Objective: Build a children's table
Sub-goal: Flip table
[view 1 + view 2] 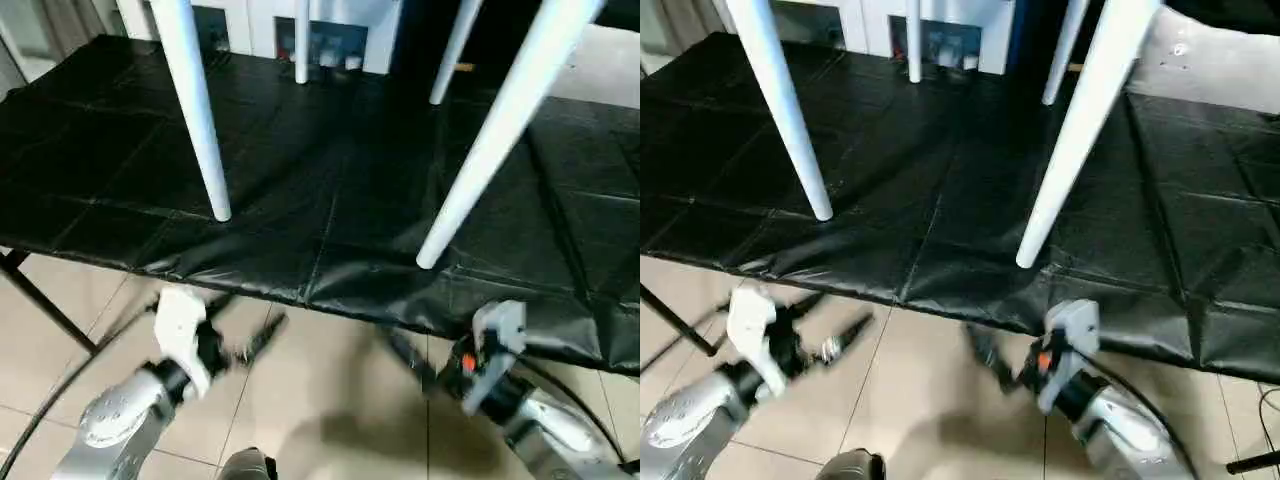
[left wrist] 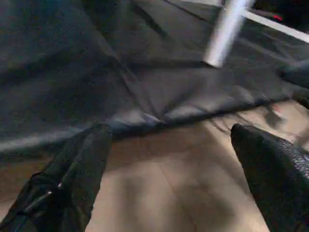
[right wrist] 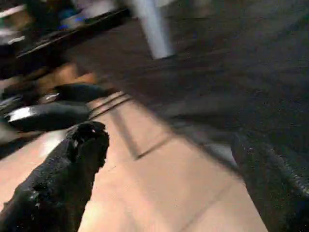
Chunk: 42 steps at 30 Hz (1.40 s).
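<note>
The children's table stands upright on the black-covered work table (image 1: 330,200), its tabletop out of view above. Four white legs show: near left leg (image 1: 195,110), near right leg (image 1: 500,130), far left leg (image 1: 301,40), far right leg (image 1: 452,50). Both grippers are in front of the work table's front edge, over the floor. My left gripper (image 1: 245,325) is open and holds nothing; its fingers (image 2: 72,179) are spread wide. My right gripper (image 1: 420,365) is also open and holds nothing, fingers (image 3: 63,174) far apart. The two grippers point toward each other.
Beige floor tiles (image 1: 330,400) lie under both grippers. A black frame leg (image 1: 40,300) of the work table slants down at the left. A white cabinet (image 1: 260,20) stands behind the table. A black cable (image 1: 570,385) loops by my right arm.
</note>
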Tool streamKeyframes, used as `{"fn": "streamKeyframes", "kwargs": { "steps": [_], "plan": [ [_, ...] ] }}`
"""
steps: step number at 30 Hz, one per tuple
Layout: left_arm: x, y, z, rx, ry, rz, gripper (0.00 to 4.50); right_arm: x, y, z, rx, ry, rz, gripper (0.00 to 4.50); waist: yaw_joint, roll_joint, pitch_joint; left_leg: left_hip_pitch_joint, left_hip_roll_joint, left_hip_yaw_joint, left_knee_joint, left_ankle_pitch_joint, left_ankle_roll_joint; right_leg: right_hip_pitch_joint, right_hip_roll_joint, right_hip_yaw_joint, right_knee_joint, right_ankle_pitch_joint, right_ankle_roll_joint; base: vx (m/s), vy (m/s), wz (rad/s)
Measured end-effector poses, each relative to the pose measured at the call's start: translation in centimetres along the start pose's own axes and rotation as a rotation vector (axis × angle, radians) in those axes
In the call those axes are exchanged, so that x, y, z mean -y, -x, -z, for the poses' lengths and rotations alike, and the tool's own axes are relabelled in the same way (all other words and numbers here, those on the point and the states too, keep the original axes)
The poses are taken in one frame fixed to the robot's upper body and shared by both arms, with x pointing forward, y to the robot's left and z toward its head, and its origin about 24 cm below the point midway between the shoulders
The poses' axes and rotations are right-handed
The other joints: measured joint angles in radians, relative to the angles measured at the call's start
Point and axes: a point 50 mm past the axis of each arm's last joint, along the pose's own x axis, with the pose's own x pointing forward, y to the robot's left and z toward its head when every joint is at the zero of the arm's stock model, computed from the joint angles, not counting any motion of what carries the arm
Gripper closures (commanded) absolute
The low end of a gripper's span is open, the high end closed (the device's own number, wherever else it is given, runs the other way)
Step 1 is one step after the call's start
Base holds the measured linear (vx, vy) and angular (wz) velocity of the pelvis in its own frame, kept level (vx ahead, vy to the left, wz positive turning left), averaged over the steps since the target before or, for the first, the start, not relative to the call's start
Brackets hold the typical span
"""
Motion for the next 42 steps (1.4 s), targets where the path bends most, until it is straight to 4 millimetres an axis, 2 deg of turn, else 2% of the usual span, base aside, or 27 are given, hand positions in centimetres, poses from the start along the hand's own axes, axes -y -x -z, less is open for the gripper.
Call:
{"fn": "streamKeyframes", "kwargs": {
  "steps": [2, 4, 6, 8, 12, 14, 17, 20, 22, 24, 26, 28, 31, 36, 39, 42],
  "plan": [
    [0.1, 0.2, 0.3, -0.038, 0.003, 0.051, 0.12, 0.1, 0.4, 0.5, -0.051, -0.002, -0.057, 0.00, 0.002, 0.000, 0.001, 0.009, 0.000, 0.004, -0.007, 0.000, 0.000, 0.003, -0.001, 0.001, -0.009, 0.004, 0.000, -0.026, 0.011, 0.00],
    [0.2, 0.3, 0.8, -0.073, 0.009, 0.090, 0.12, 0.4, 0.5, 1.0, -0.091, -0.002, -0.101, 0.00, 0.004, -0.001, 0.001, 0.013, -0.001, 0.012, -0.010, 0.000, 0.000, 0.004, -0.006, 0.002, -0.009, 0.005, 0.000, 0.000, 0.000, 0.00],
    [-0.1, 0.5, 1.9, -0.156, 0.009, 0.135, 0.12, 1.1, 0.3, 2.2, -0.163, 0.006, -0.136, 0.00, 0.004, -0.003, 0.000, 0.016, 0.000, 0.021, -0.011, 0.002, 0.003, 0.003, -0.009, 0.006, -0.009, 0.007, 0.001, 0.000, 0.000, 0.00],
    [-0.9, 0.6, 3.4, -0.266, 0.011, 0.139, 0.12, 2.1, -0.3, 3.3, -0.230, 0.033, -0.129, 0.00, 0.001, -0.004, 0.000, 0.017, 0.000, 0.024, -0.012, 0.004, 0.003, 0.002, -0.009, 0.009, -0.009, 0.009, 0.001, 0.000, 0.000, 0.00],
    [-2.5, 0.6, 6.6, -0.440, 0.077, 0.085, 0.12, 3.7, -1.5, 5.9, -0.333, 0.058, -0.084, 0.00, -0.003, -0.005, -0.001, 0.014, 0.000, 0.030, -0.012, 0.008, 0.009, 0.000, -0.011, 0.012, -0.009, 0.009, 0.000, 0.000, 0.000, 0.00],
    [-3.3, 0.2, 7.5, -0.486, 0.123, 0.043, 0.12, 4.2, -2.2, 6.5, -0.348, 0.047, -0.058, 0.00, -0.005, -0.006, -0.002, 0.006, 0.000, 0.030, -0.012, 0.012, 0.016, -0.004, -0.011, 0.011, -0.008, 0.011, 0.001, 0.000, 0.000, 0.00],
    [-4.3, -0.3, 9.3, -0.584, 0.166, -0.025, 0.12, 4.8, -2.9, 8.5, -0.434, 0.026, 0.000, 0.00, -0.006, -0.010, -0.004, 0.004, 0.000, 0.030, -0.012, 0.014, 0.019, -0.006, -0.012, 0.009, -0.009, 0.013, 0.003, 0.000, 0.000, 0.00],
    [-4.6, -1.2, 12.2, -0.714, 0.198, -0.123, 0.12, 5.0, -3.4, 12.1, -0.553, -0.083, 0.122, 0.00, -0.006, -0.011, -0.006, 0.005, -0.001, 0.031, -0.012, 0.013, 0.019, -0.005, -0.014, 0.008, -0.009, 0.013, 0.002, 0.000, 0.000, 0.00],
    [-3.5, -1.3, 14.2, -0.782, 0.222, -0.148, 0.12, 3.7, -3.3, 14.7, -0.620, -0.168, 0.155, 0.00, -0.007, -0.012, -0.005, 0.004, -0.001, 0.033, -0.013, 0.011, 0.016, -0.004, -0.016, 0.008, -0.010, 0.013, 0.002, 0.000, 0.000, 0.00],
    [-2.7, -1.1, 15.7, -0.821, 0.262, -0.210, 0.12, 3.3, -2.7, 16.8, -0.665, -0.257, 0.283, 0.00, -0.009, -0.010, -0.004, 0.004, -0.002, 0.034, -0.013, 0.011, 0.017, -0.005, -0.018, 0.009, -0.009, 0.013, 0.002, 0.000, 0.000, 0.00],
    [-2.5, -1.1, 16.3, -0.809, 0.296, -0.283, 0.12, 3.7, -2.0, 17.6, -0.656, -0.346, 0.441, 0.00, -0.008, -0.006, -0.003, 0.004, -0.003, 0.034, -0.013, 0.011, 0.018, -0.005, -0.018, 0.009, -0.009, 0.014, 0.001, 0.000, 0.000, 0.00],
    [-2.5, -1.5, 16.6, -0.772, 0.324, -0.396, 0.12, 4.6, -1.1, 18.1, -0.653, -0.399, 0.638, 0.00, -0.008, 0.002, -0.002, 0.006, -0.002, 0.037, -0.013, 0.011, 0.017, -0.004, -0.020, 0.009, -0.009, 0.014, 0.000, 0.000, 0.000, 0.00],
    [-2.4, -1.9, 16.9, -0.756, 0.350, -0.478, 0.12, 4.8, -0.2, 18.9, -0.691, -0.415, 0.796, 0.00, -0.006, 0.006, -0.003, 0.009, -0.001, 0.044, -0.016, 0.011, 0.017, -0.004, -0.023, 0.009, -0.009, 0.014, 0.000, 0.000, 0.000, 0.00],
    [-1.9, -1.8, 17.5, -0.764, 0.358, -0.480, 0.12, 3.0, 0.5, 20.8, -0.768, -0.444, 0.847, 0.00, -0.008, 0.010, -0.001, 0.003, 0.000, 0.049, -0.017, 0.013, 0.019, -0.009, -0.023, 0.011, -0.011, 0.014, 0.000, 0.000, 0.000, 0.00],
    [-2.4, -1.6, 17.5, -0.759, 0.296, -0.528, 0.12, 3.1, 0.5, 20.7, -0.769, -0.419, 0.850, 0.00, -0.008, 0.010, -0.001, -0.003, 0.000, 0.053, -0.018, 0.014, 0.022, -0.018, -0.023, 0.015, -0.010, 0.018, 0.006, 0.000, 0.000, 0.00],
    [-2.6, -1.7, 17.4, -0.760, 0.286, -0.535, 0.12, 3.1, 0.5, 20.8, -0.786, -0.407, 0.861, 0.00, -0.008, 0.010, -0.001, -0.003, 0.000, 0.053, -0.018, 0.014, 0.022, -0.018, -0.023, 0.015, -0.010, 0.018, 0.007, 0.000, 0.000, 0.00]
  ]
}}
